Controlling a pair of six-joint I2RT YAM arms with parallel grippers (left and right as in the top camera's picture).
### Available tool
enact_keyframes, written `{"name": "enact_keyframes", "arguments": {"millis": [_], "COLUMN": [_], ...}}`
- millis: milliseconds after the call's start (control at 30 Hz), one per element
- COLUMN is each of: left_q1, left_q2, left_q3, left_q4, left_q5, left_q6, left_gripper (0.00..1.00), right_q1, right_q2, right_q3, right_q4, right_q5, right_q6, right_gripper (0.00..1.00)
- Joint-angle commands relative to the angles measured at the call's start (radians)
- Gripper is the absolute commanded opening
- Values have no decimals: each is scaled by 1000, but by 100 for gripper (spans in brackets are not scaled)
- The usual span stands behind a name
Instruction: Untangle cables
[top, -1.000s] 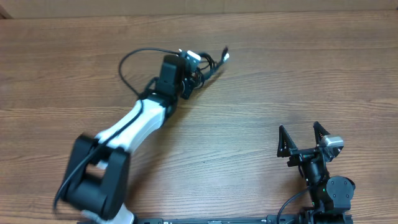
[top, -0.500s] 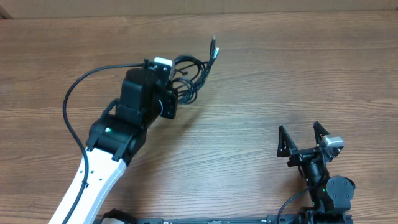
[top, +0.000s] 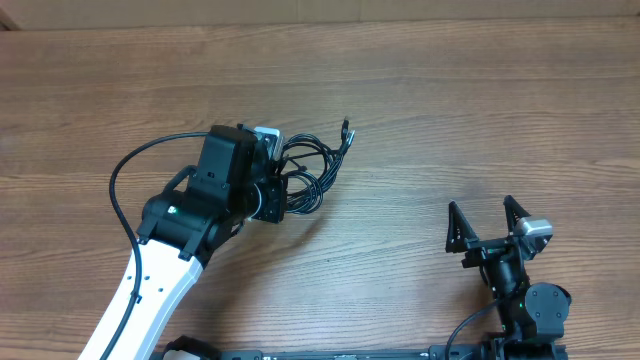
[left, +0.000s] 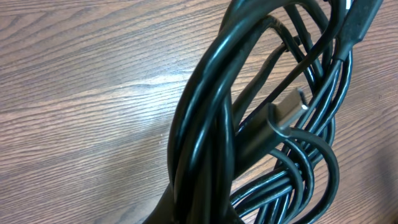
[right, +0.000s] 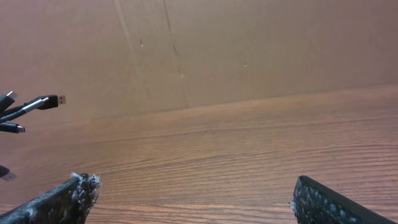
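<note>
Left hand grips the tangled cables over the wooden table.

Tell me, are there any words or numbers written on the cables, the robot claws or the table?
None can be read in any view.
The cables: plain black cords and plugs, no print.
The table: only wood grain.
The right claw: bare black fingers, no label.
</note>
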Motion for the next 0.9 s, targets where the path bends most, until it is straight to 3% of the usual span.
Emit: {"name": "enact_keyframes", "arguments": {"millis": [0, 867], "left_q1": [-7, -7], "left_q2": [-14, 26], "left_q3": [9, 9], "left_q4": [5, 26], "left_q5": [23, 14], "left_q6": [-21, -21], "left_gripper": [4, 4], "right_q1": [6, 6], "right_q2": [-8, -8], "right_q3": [-10, -10], "right_q4": [4, 4], "right_q5": [10, 10], "right_q6": [-5, -5], "right_gripper": [100, 100]}}
